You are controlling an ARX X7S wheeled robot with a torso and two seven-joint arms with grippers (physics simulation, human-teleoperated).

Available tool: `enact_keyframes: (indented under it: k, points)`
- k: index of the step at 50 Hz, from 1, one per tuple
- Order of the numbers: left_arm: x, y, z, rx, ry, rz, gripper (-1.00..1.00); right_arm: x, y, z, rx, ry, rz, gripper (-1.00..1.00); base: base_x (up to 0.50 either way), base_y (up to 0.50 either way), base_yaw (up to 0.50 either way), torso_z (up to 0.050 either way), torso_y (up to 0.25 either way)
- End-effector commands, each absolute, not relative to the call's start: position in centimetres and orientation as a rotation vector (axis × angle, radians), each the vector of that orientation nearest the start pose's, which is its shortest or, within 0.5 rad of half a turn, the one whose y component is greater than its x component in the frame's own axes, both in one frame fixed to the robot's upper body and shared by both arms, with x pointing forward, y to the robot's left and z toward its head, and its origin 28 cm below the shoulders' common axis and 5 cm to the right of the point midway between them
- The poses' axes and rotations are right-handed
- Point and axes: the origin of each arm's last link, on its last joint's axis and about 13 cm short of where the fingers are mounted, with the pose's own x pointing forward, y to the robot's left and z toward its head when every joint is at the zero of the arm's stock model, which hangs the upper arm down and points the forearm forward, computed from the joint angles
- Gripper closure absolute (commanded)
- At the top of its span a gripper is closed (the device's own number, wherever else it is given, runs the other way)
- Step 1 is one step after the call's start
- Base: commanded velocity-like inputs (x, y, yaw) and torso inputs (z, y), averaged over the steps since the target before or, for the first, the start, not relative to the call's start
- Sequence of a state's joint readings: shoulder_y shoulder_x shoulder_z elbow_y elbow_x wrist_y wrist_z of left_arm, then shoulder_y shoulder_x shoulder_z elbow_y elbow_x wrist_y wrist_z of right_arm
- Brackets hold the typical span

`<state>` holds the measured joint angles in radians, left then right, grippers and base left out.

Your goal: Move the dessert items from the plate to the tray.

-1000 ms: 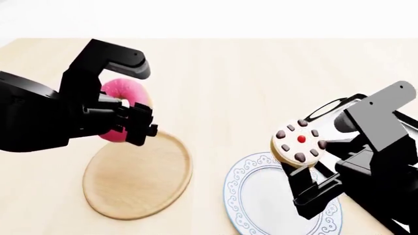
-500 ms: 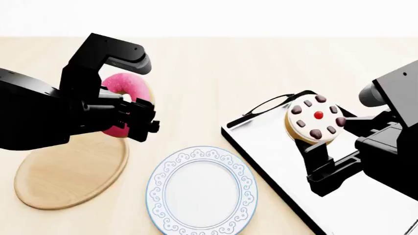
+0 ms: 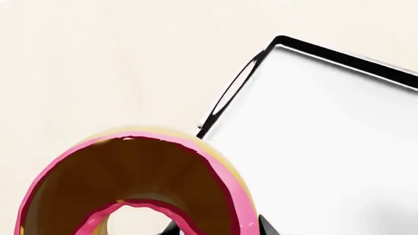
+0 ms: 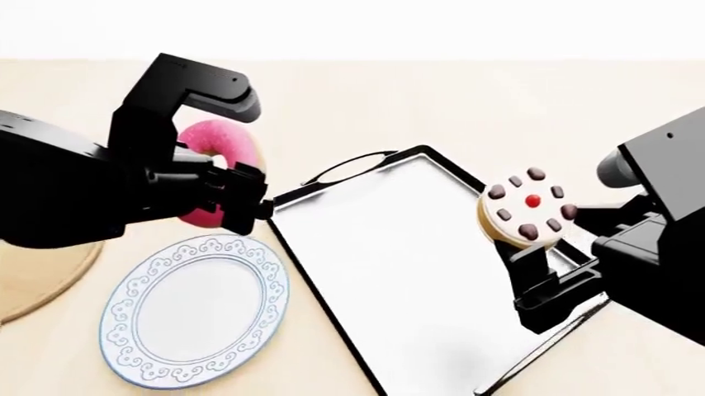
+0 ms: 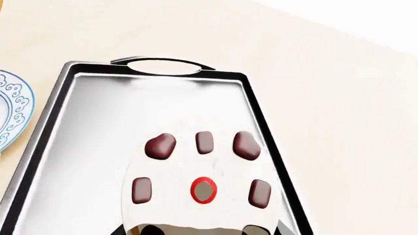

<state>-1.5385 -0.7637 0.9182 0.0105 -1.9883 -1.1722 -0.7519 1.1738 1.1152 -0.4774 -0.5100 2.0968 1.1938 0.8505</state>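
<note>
A pale wooden table (image 4: 441, 107) fills the frame, bearing a black-rimmed tray (image 4: 330, 313) at centre, a blue-patterned white plate (image 4: 132, 285) lower left, and a round wooden board (image 4: 33, 289) at the left edge.

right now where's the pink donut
In the head view the pink donut is at the left, held up in the left gripper above the table, just beside the tray's far-left corner and above the patterned plate.

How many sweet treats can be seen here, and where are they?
2. The pink donut is held up in the left gripper, beside the tray. The small iced cake is held in the right gripper, over the tray's right edge. Neither plate holds any.
</note>
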Motion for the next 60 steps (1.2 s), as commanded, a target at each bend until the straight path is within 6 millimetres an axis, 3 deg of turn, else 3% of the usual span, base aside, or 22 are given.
enact_keyframes:
  k: [1, 12, 22, 29, 37, 48, 60]
  points:
    - [26.8, 23.9, 31.2, 0.176, 0.569, -0.4, 1.0, 18.0, -17.6, 29.1, -0.275, 0.403, 0.336, 1.0, -0.07, -0.5, 0.0, 0.0, 0.0]
    - [27.6, 23.3, 31.3, 0.179, 0.555, -0.418, 1.0, 18.4, -17.2, 28.6, -0.27, 0.41, 0.356, 1.0, -0.02, -0.18, 0.0, 0.0, 0.001]
    - [30.4, 20.6, 31.8, 0.219, 0.548, -0.491, 1.0, 19.0, -16.8, 27.9, -0.271, 0.42, 0.373, 1.0, 0.0, 0.0, 0.0, 0.002, 0.001]
    - [33.3, 18.2, 30.9, 0.247, 0.57, -0.555, 1.0, 19.3, -16.9, 27.4, -0.268, 0.431, 0.376, 1.0, 0.0, 0.0, 0.0, 0.0, 0.0]
    - [34.9, 16.2, 28.8, 0.268, 0.627, -0.618, 1.0, 19.4, -16.9, 27.0, -0.271, 0.437, 0.377, 1.0, 0.0, 0.0, 0.0, 0.0, 0.001]
    - [35.3, 14.5, 26.4, 0.306, 0.735, -0.703, 1.0, 19.4, -17.0, 27.2, -0.275, 0.438, 0.376, 1.0, 0.0, 0.0, 0.0, 0.0, 0.0]
    - [34.9, 13.7, 26.3, 0.343, 0.785, -0.758, 1.0, 19.5, -17.0, 27.2, -0.28, 0.438, 0.379, 1.0, 0.0, 0.0, 0.0, 0.0, 0.001]
